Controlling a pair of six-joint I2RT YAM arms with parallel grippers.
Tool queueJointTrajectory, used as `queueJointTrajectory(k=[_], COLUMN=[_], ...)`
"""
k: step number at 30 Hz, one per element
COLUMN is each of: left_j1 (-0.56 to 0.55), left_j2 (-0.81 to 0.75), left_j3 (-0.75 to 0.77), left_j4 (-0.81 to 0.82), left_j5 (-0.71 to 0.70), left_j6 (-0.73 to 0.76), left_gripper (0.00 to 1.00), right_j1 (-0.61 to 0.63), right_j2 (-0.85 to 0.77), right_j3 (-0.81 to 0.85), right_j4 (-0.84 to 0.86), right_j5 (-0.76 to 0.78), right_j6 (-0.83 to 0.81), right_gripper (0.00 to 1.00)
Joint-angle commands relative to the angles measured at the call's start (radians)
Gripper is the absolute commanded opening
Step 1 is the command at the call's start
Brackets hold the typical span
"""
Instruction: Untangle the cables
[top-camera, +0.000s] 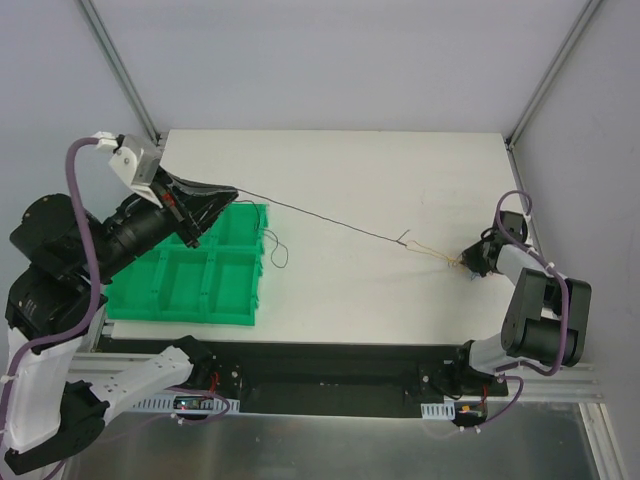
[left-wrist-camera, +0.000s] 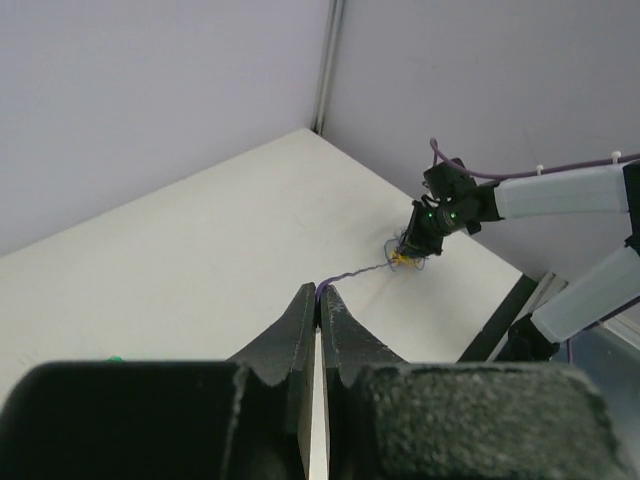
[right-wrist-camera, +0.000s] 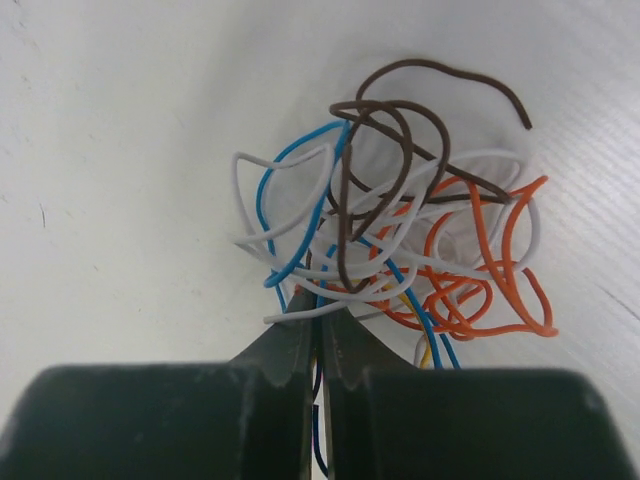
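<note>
Partly done: left gripper (left-wrist-camera: 318, 292) pressed together, pinching one dark wire (top-camera: 330, 220) partway along, high above table. Wire runs taut rightward from left gripper to the tangle. Its loose tail hangs from left gripper. Remaining cables (right-wrist-camera: 400, 240) bunched on table (top-camera: 350, 170), well right of tray: brown, blue, white, orange loops interlocked. Right gripper (right-wrist-camera: 318, 312) clamped on bunch's near strands, anchoring it. Left to do: taut wire not yet clear of bunch, other colours all unseparated.
</note>
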Motion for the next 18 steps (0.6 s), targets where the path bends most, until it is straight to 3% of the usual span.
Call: queueJointTrajectory(k=[1, 4, 8, 15, 18], left_j1=[0.006, 0.005, 0.006, 0.008, 0.006], left_j2=[0.016, 0.03, 0.092, 0.07, 0.07], left_j3=[0.078, 0.121, 0.167, 0.234, 0.332], left_j4=[0.066, 0.085, 0.122, 0.109, 0.034], left_j5=[-0.046, -0.062, 0.037, -0.017, -0.145], left_j6=[-0.006, -0.004, -0.061, -0.015, 0.049], left_gripper=[0.0, 0.0, 0.0, 0.0, 0.0], right_j1=[-0.019, -0.019, -0.007, -0.018, -0.025], right_j2=[-0.003, 0.011, 0.011, 0.017, 0.042], right_j3=[0.058, 0.067, 0.079, 0.09, 0.105], right_j4=[-0.06, -0.066, -0.072, -0.087, -0.107], right_j5=[0.109, 0.087, 0.056, 0.148, 0.18], right_j6=[-0.062, -0.082, -0.094, -0.106, -0.109], right_gripper=[0.0, 0.0, 0.0, 0.0, 0.0])
